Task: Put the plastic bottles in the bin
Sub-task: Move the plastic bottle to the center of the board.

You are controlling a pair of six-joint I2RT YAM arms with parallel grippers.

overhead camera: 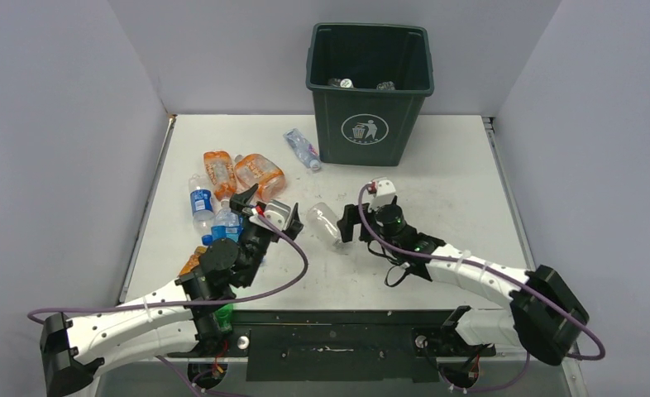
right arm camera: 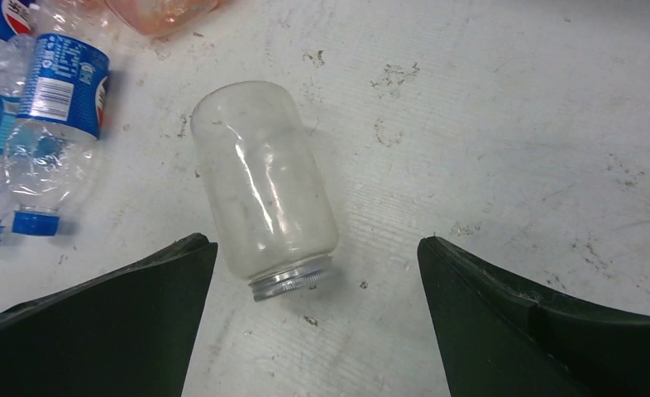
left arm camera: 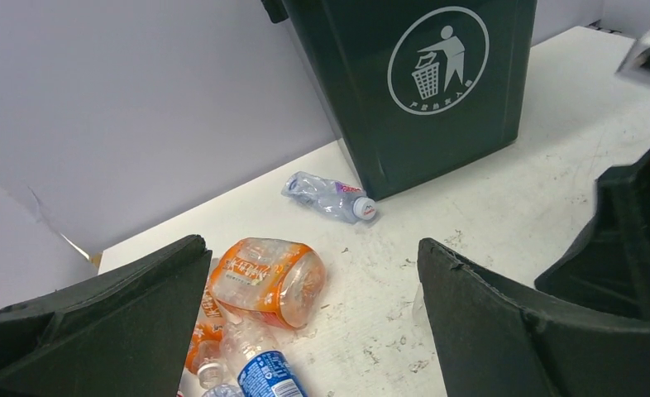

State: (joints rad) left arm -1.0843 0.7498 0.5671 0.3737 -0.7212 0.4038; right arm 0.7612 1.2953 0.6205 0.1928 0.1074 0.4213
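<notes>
Plastic bottles [overhead camera: 200, 203], small and crushed, lie scattered over the left half of the worn white table [overhead camera: 446, 165]. Among them are two orange crushed bottles [overhead camera: 260, 174] side by side and, nearer the arms, clear ones with blue labels [right arm camera: 61, 83]. One clear crumpled bottle with a pale cap [left arm camera: 330, 197] lies apart from the rest, just beside the near left corner of the tall dark green square plastic bin [overhead camera: 370, 132]. The bin stands at the far edge of the table, its white litter logo facing the arms, and a few more bottles [overhead camera: 341, 83] show at its bottom.

The left gripper [left arm camera: 312, 248] hangs over the heap with its jaws spread wide and nothing between them. The right gripper [right arm camera: 315, 244] is released too, its jaws well apart. A clear round jar with a silver threaded neck [right arm camera: 264, 186] lies on its side on the table ahead of them, touching neither finger.
</notes>
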